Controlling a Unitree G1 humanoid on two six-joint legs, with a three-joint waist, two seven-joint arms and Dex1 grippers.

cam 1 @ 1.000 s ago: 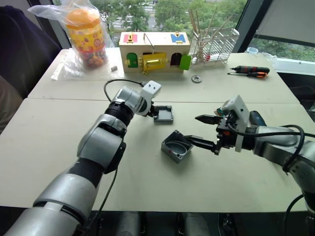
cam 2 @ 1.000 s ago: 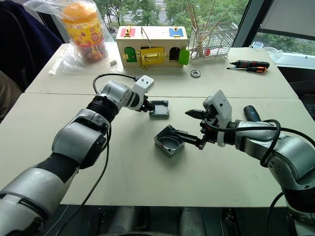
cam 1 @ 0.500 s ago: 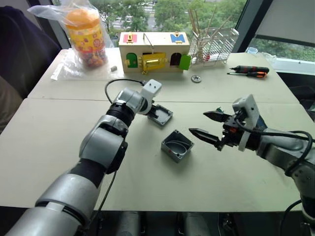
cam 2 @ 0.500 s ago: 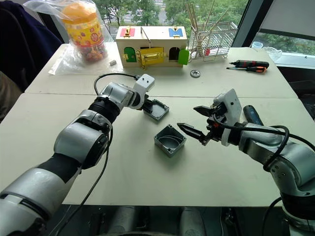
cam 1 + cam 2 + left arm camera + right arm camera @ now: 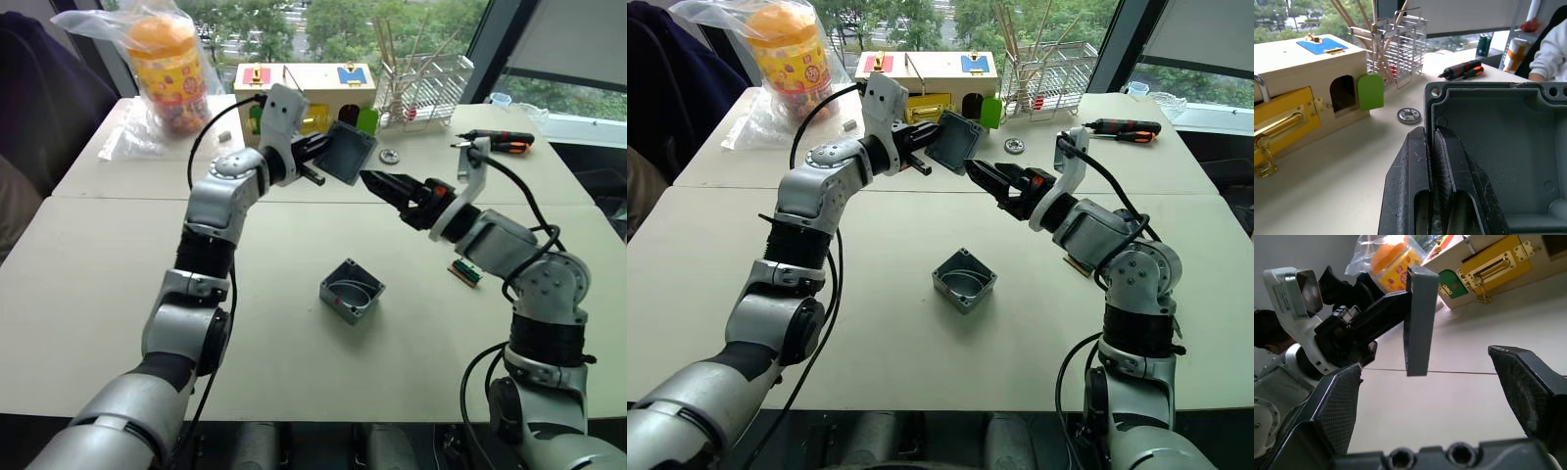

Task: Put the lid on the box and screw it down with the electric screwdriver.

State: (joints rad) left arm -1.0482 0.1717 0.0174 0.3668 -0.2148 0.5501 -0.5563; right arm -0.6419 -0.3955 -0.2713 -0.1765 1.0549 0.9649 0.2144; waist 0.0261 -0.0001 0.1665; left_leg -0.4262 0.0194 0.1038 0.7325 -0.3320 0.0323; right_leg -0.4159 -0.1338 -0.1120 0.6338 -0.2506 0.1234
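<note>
The left claw point(image 5: 318, 162) was clamped on one edge of the lid point(image 5: 345, 152) and held it raised above the surface point(image 5: 98, 284), tilted on edge, toward 12 o'clock from the box point(image 5: 351, 290). In the left wrist view the two fingers point(image 5: 1442, 161) stood pressed together across the lid's rim, with the hollow underside of the lid facing the camera.

The right claw point(image 5: 392, 186) was empty, its fingers apart, at 3 o'clock of the lid and pointed toward it. In the right wrist view the lid appeared edge-on between the two spread fingers point(image 5: 1334, 401), apart from both.

The box sat open side up on the surface, near the middle, well below both claws and touched by neither. The electric screwdriver could not be identified with confidence. Two hand screwdrivers point(image 5: 495, 143) lay at the far right of the surface. A wooden box point(image 5: 304, 93) and a wire rack point(image 5: 426, 88) stood along the far edge.

Step in hand, as judged: lid transfer or re-grip between the two claws, ahead of seating. The lid was not yet on the box.

The next move would call for:
1. Closing the right claw on the free edge of the lid, if a handover is intended.
2. Turning the lid flat, hollow side down.
3. Lowering it square onto the box rim, corners aligned with the screw holes.
</note>
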